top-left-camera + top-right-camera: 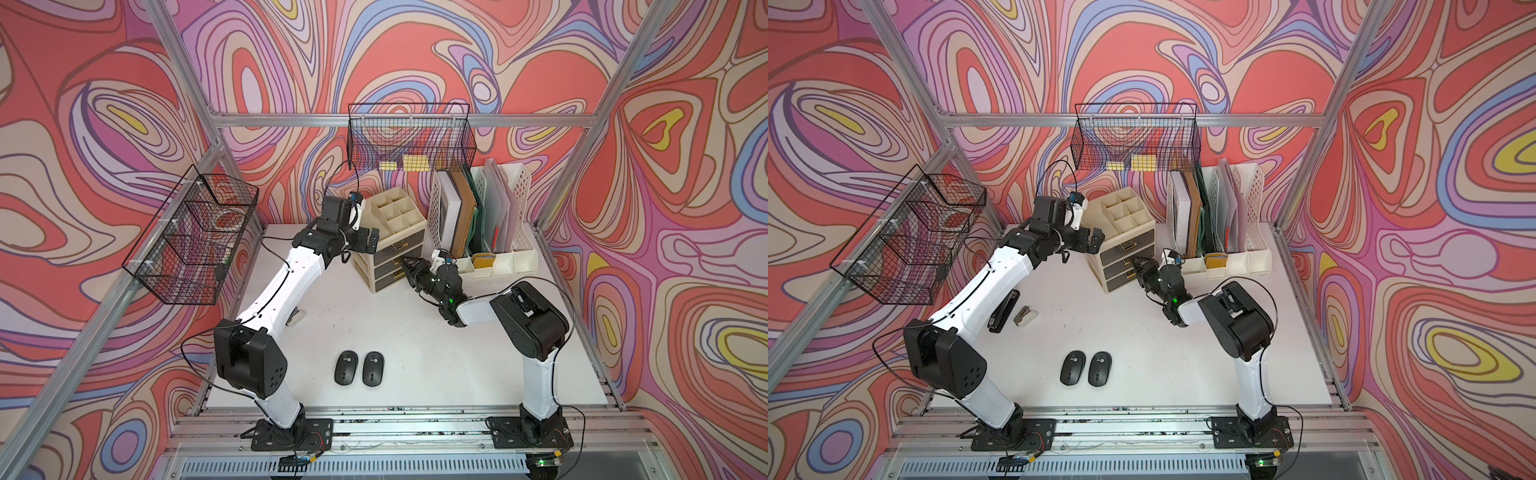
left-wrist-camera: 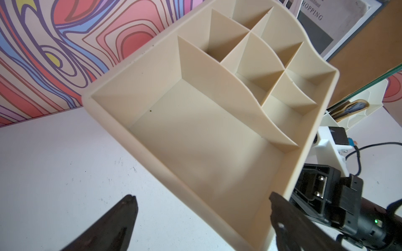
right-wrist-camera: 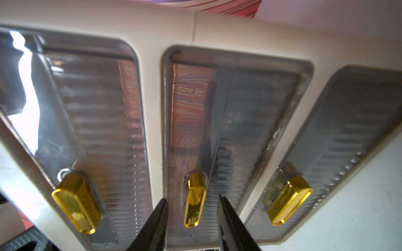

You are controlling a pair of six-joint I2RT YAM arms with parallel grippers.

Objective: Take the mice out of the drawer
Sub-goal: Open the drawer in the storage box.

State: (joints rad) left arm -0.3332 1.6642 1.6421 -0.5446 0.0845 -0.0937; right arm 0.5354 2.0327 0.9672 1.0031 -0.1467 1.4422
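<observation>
Right wrist view: the right gripper (image 3: pixel 192 221) holds its jaws parted either side of the gold handle (image 3: pixel 194 200) of the middle drawer (image 3: pixel 250 119), gripping nothing. The lowest drawer (image 3: pixel 348 141) sits closed. In both top views, two mice (image 1: pixel 346 367) lie side by side on the white table (image 1: pixel 415 332). The left gripper (image 1: pixel 371 240) gapes wide beside the cream organiser (image 1: pixel 395 212).

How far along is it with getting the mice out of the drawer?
Done: two mice lie side by side on the table. In hand: the right gripper's open fingers straddle the middle drawer's gold handle, not yet closed on it; the left gripper hangs open by the organiser. Left: all three drawers look shut, and I cannot tell what they hold.
</observation>
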